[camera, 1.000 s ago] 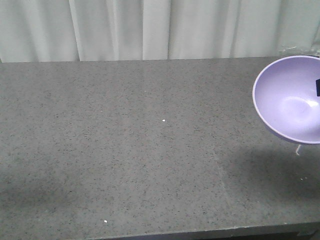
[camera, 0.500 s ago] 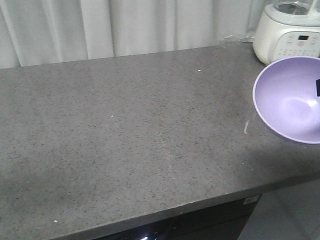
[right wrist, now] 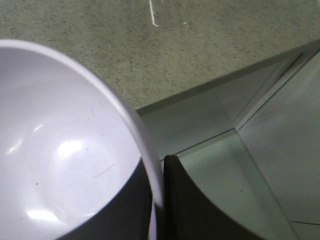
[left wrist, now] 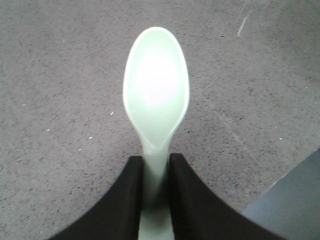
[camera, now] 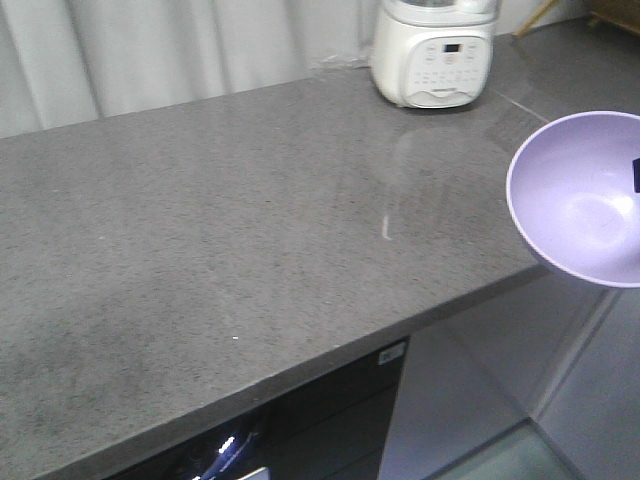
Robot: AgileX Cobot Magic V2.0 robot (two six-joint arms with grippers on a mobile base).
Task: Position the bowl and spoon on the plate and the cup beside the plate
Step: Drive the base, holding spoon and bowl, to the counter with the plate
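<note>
The lavender-purple bowl point(camera: 585, 200) hangs in the air past the counter's right edge in the front view. My right gripper point(right wrist: 157, 170) is shut on the bowl's point(right wrist: 60, 150) rim, one black finger inside and one outside. In the left wrist view my left gripper point(left wrist: 156, 162) is shut on the handle of the pale mint-green spoon point(left wrist: 156, 92), which is held above the grey counter with its scoop pointing away. The plate and the cup are out of view.
A grey speckled counter point(camera: 200, 230) fills the front view, its front edge point(camera: 330, 360) running diagonally with dark cabinets below. A white kitchen appliance point(camera: 433, 50) stands at the counter's back right. Pale curtains hang behind. Grey floor point(right wrist: 280, 150) lies under the bowl.
The view has swung to the right along the counter: the white appliance has come into sight. The bowl stays at the same place in the frame.
</note>
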